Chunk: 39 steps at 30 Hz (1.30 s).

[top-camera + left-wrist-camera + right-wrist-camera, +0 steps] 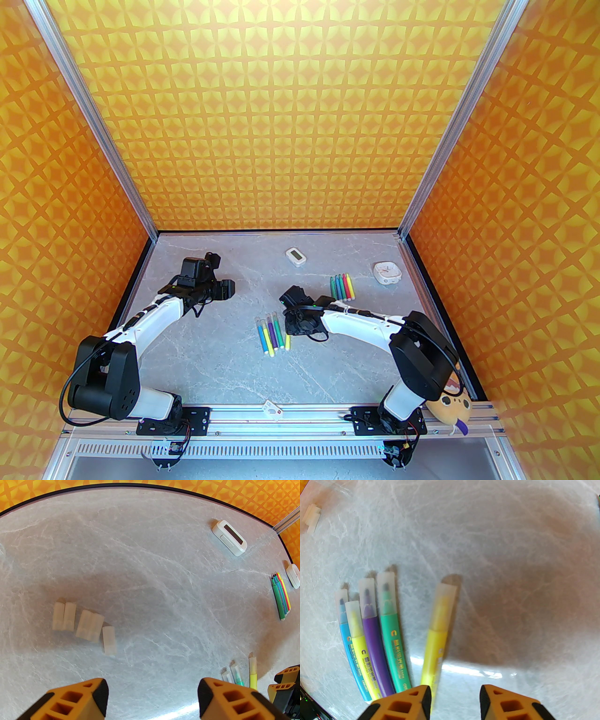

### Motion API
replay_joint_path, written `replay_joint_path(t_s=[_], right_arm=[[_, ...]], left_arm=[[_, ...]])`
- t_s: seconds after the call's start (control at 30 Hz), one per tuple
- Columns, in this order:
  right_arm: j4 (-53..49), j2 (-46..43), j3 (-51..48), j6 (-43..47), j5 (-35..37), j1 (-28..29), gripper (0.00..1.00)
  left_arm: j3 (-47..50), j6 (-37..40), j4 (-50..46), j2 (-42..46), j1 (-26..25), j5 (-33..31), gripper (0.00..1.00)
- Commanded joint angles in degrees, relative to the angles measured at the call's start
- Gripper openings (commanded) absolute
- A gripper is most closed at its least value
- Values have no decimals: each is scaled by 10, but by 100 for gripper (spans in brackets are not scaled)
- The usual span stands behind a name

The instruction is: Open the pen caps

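Observation:
Several loose pale pen caps lie in a row on the grey table, ahead and to the left of my left gripper. It is open with nothing between its fingers. Four capped pens, blue, yellow, purple and teal, lie side by side. A fifth, a yellow capped pen, lies apart from them. Its tail end reaches between the fingers of my right gripper, close to the left pad. That gripper is open, with a wide gap to the other finger. Uncapped pens lie grouped at the back right.
A white digital clock and a white alarm clock stand near the back of the table. A plush toy rests at the near right corner by the right arm's base. A small white tag lies on the front rail.

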<state>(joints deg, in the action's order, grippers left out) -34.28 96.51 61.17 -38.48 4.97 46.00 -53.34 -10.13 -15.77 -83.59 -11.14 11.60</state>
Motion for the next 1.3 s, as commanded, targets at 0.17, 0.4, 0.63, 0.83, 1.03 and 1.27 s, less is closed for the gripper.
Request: replay_joint_path(t_s=[0.17,0.4,0.63,0.83,1.03,1.27], right_arm=[[-38,40,46,-41,-7,29,40],[-47,60,61,-59,-17,36,40],[-67,74,64,-72,-9,35,40],[-84,101,87,-66,-24,36,39],[-97,123,105,-59,-36,36,37],[-108,139,114,-60,-22,36,36]], left_arm=[[25,7,44,13,15,8,75],[29,7,58,10,21,8,76],[32,4,71,11,29,8,76],[32,4,71,9,30,8,76],[32,6,73,6,30,8,76],[33,6,76,2,31,8,75]])
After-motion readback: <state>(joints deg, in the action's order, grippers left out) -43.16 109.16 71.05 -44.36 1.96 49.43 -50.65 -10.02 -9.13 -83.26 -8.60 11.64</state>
